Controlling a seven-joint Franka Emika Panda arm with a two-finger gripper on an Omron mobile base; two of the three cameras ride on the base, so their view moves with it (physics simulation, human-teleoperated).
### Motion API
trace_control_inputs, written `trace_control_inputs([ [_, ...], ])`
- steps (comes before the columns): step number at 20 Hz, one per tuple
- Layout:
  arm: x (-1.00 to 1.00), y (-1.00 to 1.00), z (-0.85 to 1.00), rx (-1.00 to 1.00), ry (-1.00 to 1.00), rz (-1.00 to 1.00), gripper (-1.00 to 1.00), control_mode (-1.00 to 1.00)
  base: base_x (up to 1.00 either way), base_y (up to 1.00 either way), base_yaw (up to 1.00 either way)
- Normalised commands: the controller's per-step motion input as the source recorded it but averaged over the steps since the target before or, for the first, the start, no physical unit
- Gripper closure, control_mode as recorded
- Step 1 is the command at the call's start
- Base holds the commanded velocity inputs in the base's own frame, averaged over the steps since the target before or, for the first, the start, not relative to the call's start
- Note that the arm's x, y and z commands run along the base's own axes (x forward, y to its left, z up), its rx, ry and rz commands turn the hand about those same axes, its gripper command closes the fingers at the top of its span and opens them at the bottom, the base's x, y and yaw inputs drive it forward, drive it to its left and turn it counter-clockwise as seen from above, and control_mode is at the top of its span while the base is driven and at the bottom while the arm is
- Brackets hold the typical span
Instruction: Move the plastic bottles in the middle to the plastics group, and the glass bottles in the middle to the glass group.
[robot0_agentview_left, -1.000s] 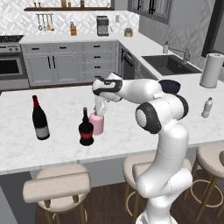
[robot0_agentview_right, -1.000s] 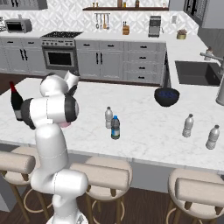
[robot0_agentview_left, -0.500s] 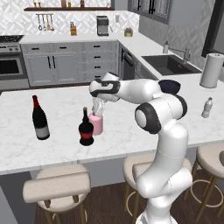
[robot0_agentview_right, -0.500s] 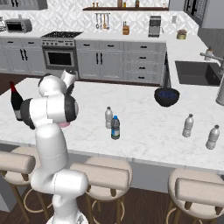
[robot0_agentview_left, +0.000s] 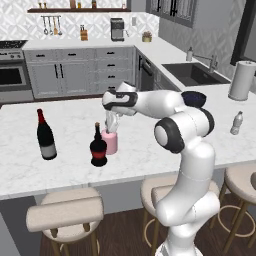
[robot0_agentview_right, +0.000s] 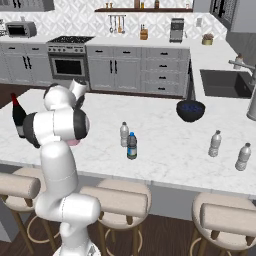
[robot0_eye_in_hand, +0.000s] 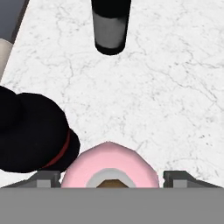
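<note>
The pink glass bottle (robot0_agentview_left: 111, 142) stands upright on the island counter, touching or almost touching the squat dark red-labelled bottle (robot0_agentview_left: 98, 148). My gripper (robot0_agentview_left: 112, 125) hangs just above it, open, with its fingers well apart on either side of the pale neck. In the hand view the pink bottle (robot0_eye_in_hand: 109, 165) sits between the spread fingertips (robot0_eye_in_hand: 47, 177), with the squat bottle (robot0_eye_in_hand: 30, 135) to the left and the wine bottle (robot0_eye_in_hand: 110, 26) further off. The tall wine bottle (robot0_agentview_left: 46, 136) stands left of both. The clear plastic bottle (robot0_agentview_right: 124, 134) and the blue-capped one (robot0_agentview_right: 132, 146) stand mid-counter.
Two small clear bottles (robot0_agentview_right: 215, 143) (robot0_agentview_right: 243, 156) stand at the counter's right end. A dark bowl (robot0_agentview_right: 190, 110) sits near the sink side, a paper towel roll (robot0_agentview_left: 241, 80) behind it. Stools (robot0_agentview_left: 65, 216) line the near edge of the counter.
The jaws have opened and let go of the pink bottle, which now stands on the counter by the squat dark bottle. The arm has barely moved.
</note>
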Motion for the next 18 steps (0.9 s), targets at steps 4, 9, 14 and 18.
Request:
trace_control_inputs([
  [4,0.00,-0.11,0.40,0.00,0.03,0.02,-1.00,-1.00,0.00,0.00,0.00],
  [9,-0.04,-0.29,0.61,0.00,0.02,0.01,-1.00,-1.00,0.00,0.00,0.00],
  [14,-0.28,-0.49,0.21,0.00,0.02,-0.02,-1.00,-1.00,0.00,0.00,0.00],
  [18,-0.78,-0.53,0.00,0.00,0.00,-0.25,-1.00,-1.00,0.00,0.00,0.00],
])
